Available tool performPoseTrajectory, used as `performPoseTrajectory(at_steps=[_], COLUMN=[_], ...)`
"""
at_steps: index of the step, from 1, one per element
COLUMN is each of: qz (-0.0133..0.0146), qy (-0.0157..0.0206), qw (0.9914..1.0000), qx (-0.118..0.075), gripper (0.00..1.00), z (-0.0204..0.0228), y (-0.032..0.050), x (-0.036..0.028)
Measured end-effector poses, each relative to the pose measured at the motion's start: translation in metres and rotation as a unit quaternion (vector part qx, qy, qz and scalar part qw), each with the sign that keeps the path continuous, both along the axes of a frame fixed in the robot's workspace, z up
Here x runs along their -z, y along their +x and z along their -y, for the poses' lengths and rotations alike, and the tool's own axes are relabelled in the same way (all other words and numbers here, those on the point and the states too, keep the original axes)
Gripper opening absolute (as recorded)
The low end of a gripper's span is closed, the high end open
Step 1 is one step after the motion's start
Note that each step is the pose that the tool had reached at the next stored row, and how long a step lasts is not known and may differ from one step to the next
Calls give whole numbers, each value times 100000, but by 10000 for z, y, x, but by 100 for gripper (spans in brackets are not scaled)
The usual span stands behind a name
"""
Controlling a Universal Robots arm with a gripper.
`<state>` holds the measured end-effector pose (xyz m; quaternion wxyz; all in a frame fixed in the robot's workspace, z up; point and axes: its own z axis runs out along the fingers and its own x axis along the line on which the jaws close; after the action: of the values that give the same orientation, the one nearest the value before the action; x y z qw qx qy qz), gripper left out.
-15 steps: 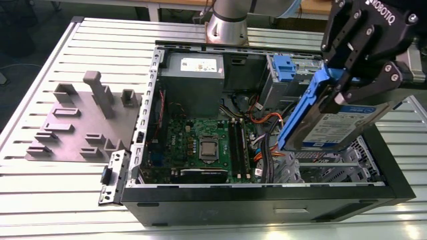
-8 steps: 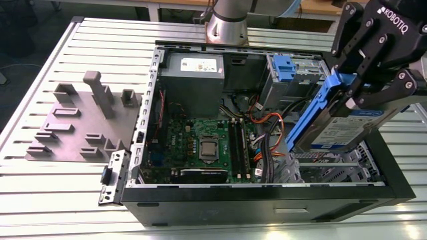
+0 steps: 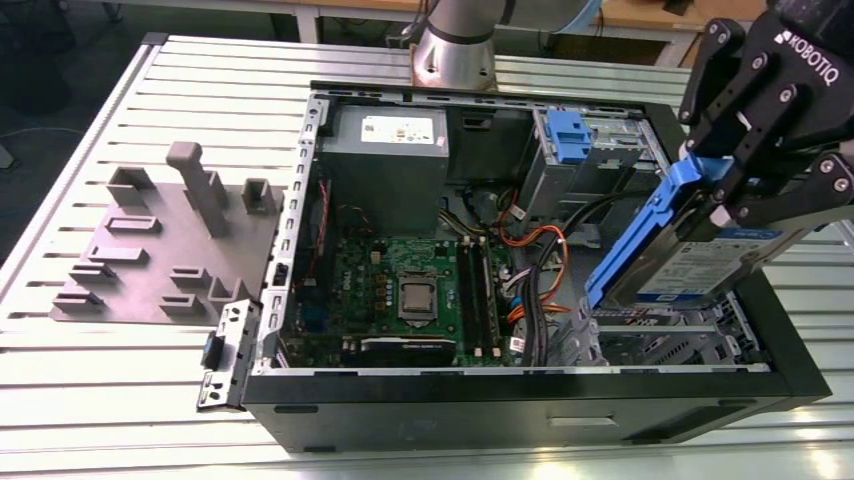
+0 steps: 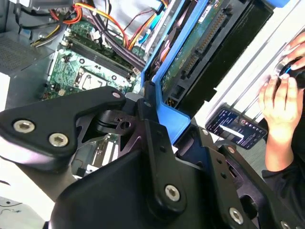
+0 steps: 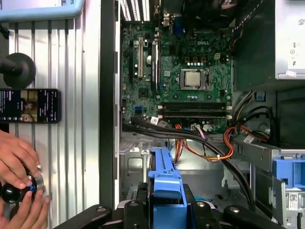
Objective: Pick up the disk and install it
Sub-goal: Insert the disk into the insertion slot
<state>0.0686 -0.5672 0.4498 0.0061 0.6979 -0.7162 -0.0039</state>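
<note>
The black robot gripper (image 3: pixel 731 190) has its fingers closed on the blue plastic end handle of the disk (image 3: pixel 694 262) — a flat silver hard drive with a white-and-blue label in a blue carrier frame. The disk hangs tilted, off the table, above the corner of the open black computer case (image 3: pixel 534 405) at the exterior view's right, with its lower end dipping toward the grey metal bay inside that corner. In the first wrist view the blue handle (image 5: pixel 164 191) sits between the fingers below the green motherboard (image 5: pixel 181 71) in the frame. A second blue-tabbed drive (image 3: pixel 571 135) sits in its cage along the case's far edge. A grey slotted plastic holder (image 3: pixel 160 245) lies on the slatted metal table (image 3: pixel 107 390) beside the case. A person's hands (image 5: pixel 19 191) rest on a black knob — a dark phone (image 5: pixel 29 106) lies nearby.
</note>
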Motion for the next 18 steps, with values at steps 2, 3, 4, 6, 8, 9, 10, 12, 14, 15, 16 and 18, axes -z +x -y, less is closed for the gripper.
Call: performPoseTrajectory(at_steps=[2,3,4,6,8,9,10,12,14,15,16,18], qz=[-2,-3,-2,-1,-2,-1,-1,-1,-1,-1,1,0], qy=[-10,-20,-24,-7,-7,-7,-8,-8,-6,-5,-3,-2], qw=[100000,100000,100000,100000,100000,100000,100000,100000,100000,100000,100000,100000], qx=[-4,-3,2,0,-2,-2,-3,-2,0,-5,-8,-2], gripper=[36,36,36,36,36,36,36,36,36,36,36,36], z=[2,2,2,2,2,2,2,2,2,2,2,2], y=[29,32,31,32,32,32,32,32,32,38,46,70], x=[12,12,12,17,18,18,18,18,20,21,23,34])
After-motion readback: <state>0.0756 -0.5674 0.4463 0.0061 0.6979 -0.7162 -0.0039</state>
